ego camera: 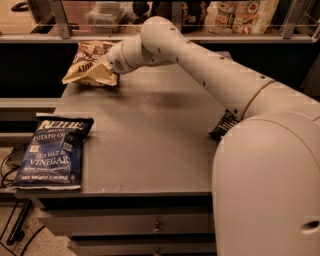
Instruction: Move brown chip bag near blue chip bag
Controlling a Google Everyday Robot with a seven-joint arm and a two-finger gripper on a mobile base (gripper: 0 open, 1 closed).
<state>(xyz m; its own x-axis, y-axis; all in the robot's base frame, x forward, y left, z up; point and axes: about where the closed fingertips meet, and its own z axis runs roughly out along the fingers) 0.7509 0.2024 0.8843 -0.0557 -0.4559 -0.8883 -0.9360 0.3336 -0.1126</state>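
Note:
The brown chip bag (pixel 86 56) lies crumpled at the table's far left corner, its tan underside turned up. My gripper (pixel 107 71) is at the bag's right edge and is closing on it, with the arm reaching in from the right. The blue chip bag (pixel 52 156) lies flat at the table's near left edge, well in front of the brown bag and apart from it.
A small black snack-bar wrapper (pixel 223 125) lies at the right of the grey table (pixel 150 130), partly behind my arm. A shelf with bags and containers (pixel 242 12) runs along the back. Drawers (pixel 125 225) sit under the tabletop.

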